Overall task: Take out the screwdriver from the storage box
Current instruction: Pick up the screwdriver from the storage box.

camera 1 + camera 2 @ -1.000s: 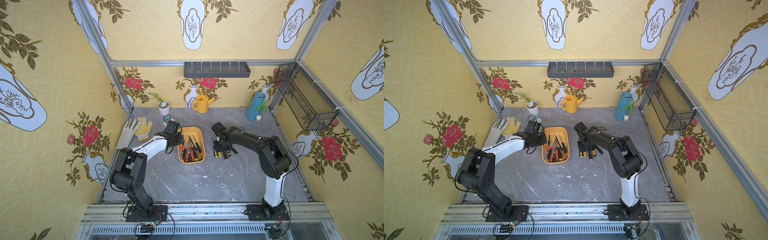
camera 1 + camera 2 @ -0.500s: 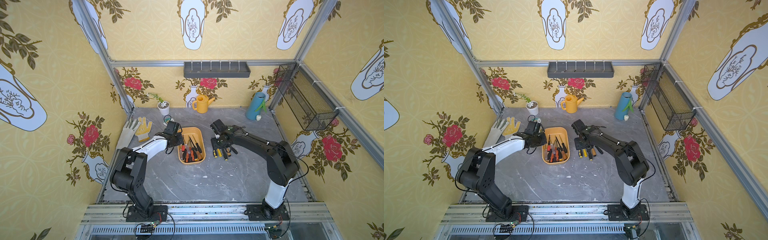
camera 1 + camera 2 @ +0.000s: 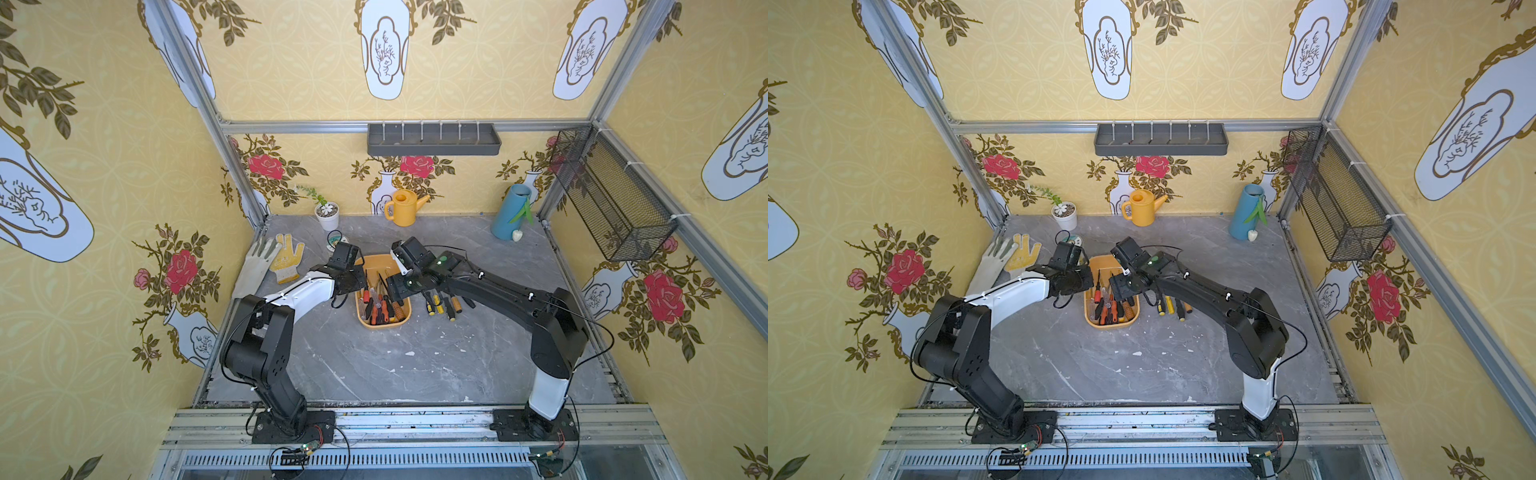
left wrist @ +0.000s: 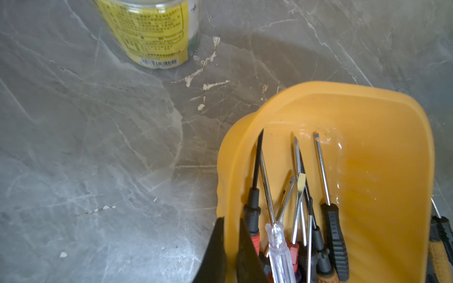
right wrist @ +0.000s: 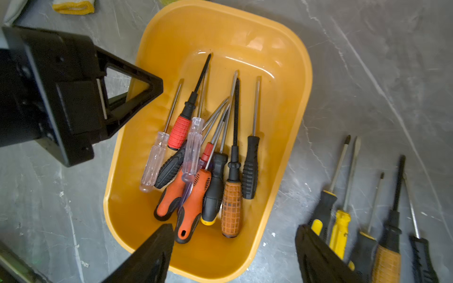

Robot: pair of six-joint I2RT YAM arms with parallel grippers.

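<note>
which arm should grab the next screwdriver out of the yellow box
Right. The right gripper hangs open directly above the screwdrivers in the storage box, while the left gripper is shut on the box's rim, apparently steadying it.

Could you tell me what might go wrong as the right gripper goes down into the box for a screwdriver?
The screwdrivers in the storage box lie crossed in a pile, so lifting one may drag others along.
The open right gripper straddles the box's wall; one finger could land on it or on the loose screwdrivers beside it.
The left gripper pinches only one rim, so a snag might tip the box.
</note>
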